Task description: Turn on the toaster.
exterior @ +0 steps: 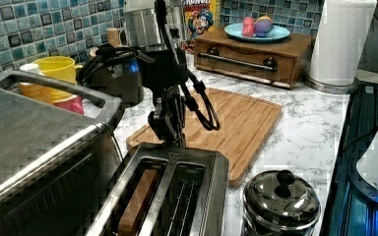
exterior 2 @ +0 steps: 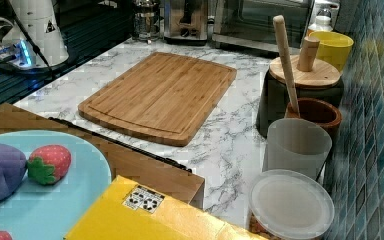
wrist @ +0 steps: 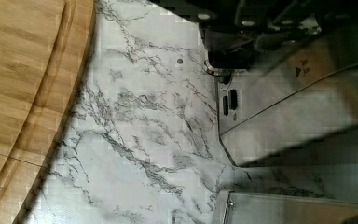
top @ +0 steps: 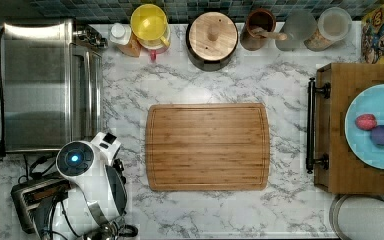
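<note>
The toaster (exterior: 177, 196) is a shiny steel two-slot box in the foreground of the left view, with a slice of bread (exterior: 137, 204) in one slot. It also stands at the top view's lower left (top: 30, 197) and at the back of the right view (exterior 2: 185, 20). My gripper (exterior: 170, 132) hangs shut at the toaster's far end, its tips up near its top edge. In the wrist view the gripper (wrist: 228, 56) sits right at the toaster's steel end (wrist: 289, 102), by a dark knob-like part. The lever itself is hidden behind the gripper.
A large toaster oven (top: 45, 85) stands right beside the toaster. A bamboo cutting board (top: 207, 146) lies mid-counter. A glass pot with a black lid (exterior: 280, 201) stands close on the toaster's other side. Jars and cups (top: 212, 37) line the tiled back wall.
</note>
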### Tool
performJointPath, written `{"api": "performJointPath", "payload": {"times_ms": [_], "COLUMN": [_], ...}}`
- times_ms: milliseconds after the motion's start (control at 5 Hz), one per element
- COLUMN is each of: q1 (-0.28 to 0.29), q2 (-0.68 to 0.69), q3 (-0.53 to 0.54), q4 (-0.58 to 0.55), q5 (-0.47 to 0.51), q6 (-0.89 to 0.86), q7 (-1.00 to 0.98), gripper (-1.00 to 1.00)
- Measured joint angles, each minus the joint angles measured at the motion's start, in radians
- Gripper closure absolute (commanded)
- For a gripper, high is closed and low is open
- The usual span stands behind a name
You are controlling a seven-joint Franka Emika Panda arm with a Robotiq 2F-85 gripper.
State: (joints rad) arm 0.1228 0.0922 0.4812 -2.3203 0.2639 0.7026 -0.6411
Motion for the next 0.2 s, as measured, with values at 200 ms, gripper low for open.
{"api": "performJointPath", "payload": {"times_ms": [200], "q1": [0.000], "q2": [0.000], "q3": [0.000], "q4": [0.000], "q5": [0.000], "q6": [-0.001], "q7": [0.000], "gripper": [1.00]}}
